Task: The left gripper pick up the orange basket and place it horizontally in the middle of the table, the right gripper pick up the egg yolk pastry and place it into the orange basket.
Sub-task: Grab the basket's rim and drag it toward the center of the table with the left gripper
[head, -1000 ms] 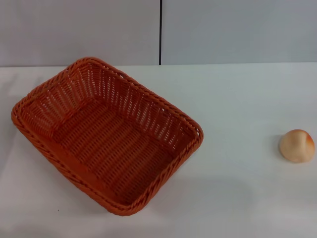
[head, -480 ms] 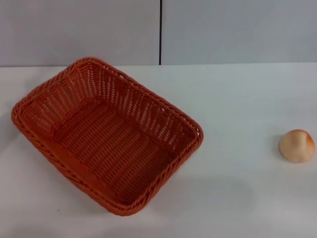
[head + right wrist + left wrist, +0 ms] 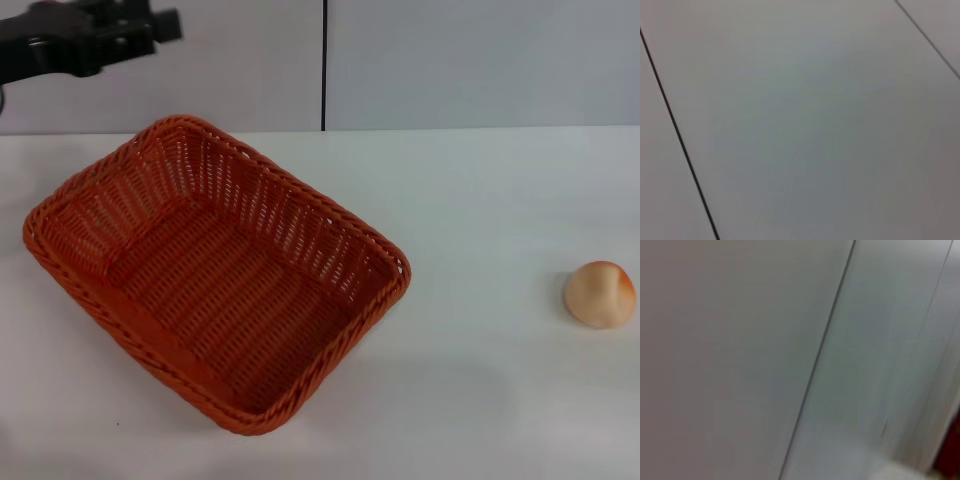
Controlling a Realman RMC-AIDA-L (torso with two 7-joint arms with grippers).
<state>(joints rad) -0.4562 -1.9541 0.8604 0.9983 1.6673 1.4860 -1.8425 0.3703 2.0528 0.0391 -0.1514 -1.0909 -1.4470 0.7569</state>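
The orange basket [image 3: 293, 226] rests empty on the white table [image 3: 480, 190], left of the middle and turned diagonally, one corner toward the wall. The egg yolk pastry [image 3: 599, 294] sits alone near the table's right edge, far from the basket. My left gripper [image 3: 150, 25] hangs high at the far left, above and behind the basket's far corner, touching nothing. The right gripper is out of view. Both wrist views show grey wall panels, the left one also a bit of the basket and the table.
A grey wall panel [image 3: 450, 60] with a dark vertical seam [image 3: 324, 65] closes off the table's far edge. A wide stretch of bare tabletop lies between the basket and the pastry.
The left arm has come into the head view at the top left; before, no arm showed. The basket and the pastry have not moved.
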